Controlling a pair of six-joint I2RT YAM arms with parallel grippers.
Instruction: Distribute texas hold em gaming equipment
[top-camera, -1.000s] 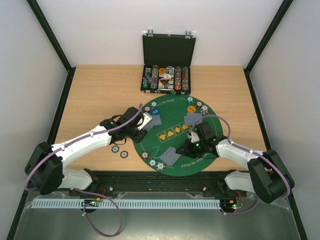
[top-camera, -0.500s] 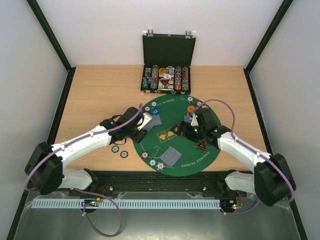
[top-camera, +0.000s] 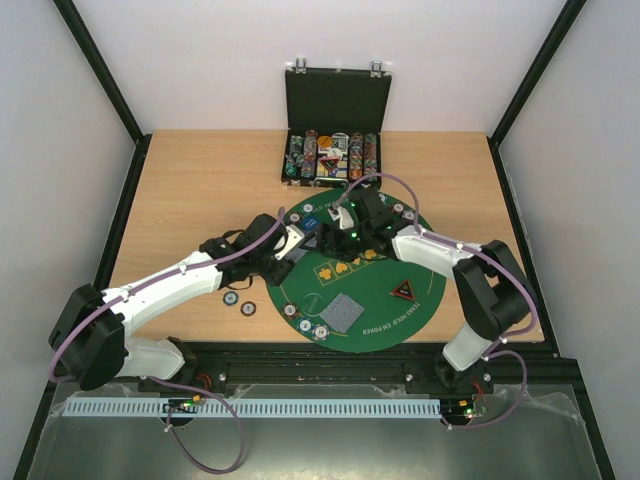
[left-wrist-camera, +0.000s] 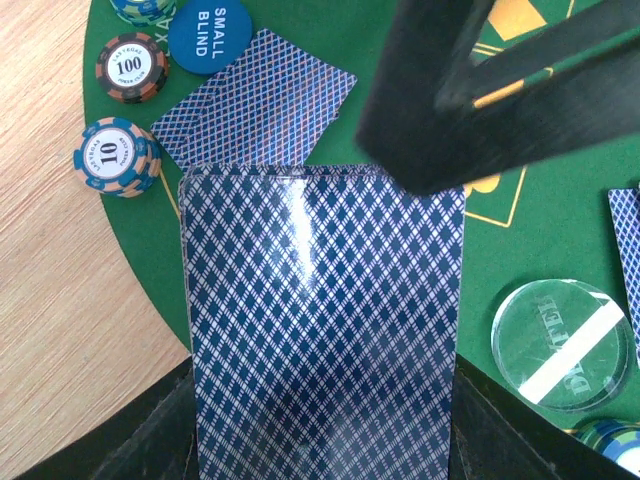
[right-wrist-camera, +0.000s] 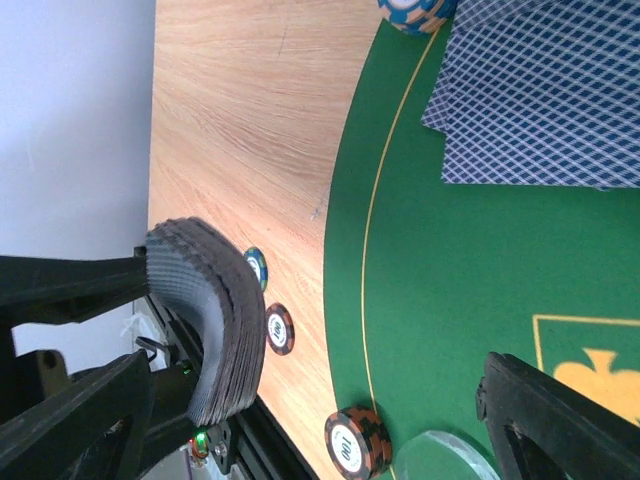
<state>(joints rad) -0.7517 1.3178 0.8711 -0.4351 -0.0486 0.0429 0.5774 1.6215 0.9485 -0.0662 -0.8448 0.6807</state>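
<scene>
card deck (right-wrist-camera: 215, 320) edge-on, left | dealt cards (right-wrist-camera: 540, 100) on green mat (right-wrist-camera: 440, 260) | chip (right-wrist-camera: 278, 328) on table (right-wrist-camera: 240, 120)

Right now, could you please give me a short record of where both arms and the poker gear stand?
Left gripper: jaws shut on card deck
Right gripper: jaws open, over the deck's far end
Dealt cards: beside small blind button
Triangular marker: on green felt, right side
Chip case: open, far table edge
</scene>
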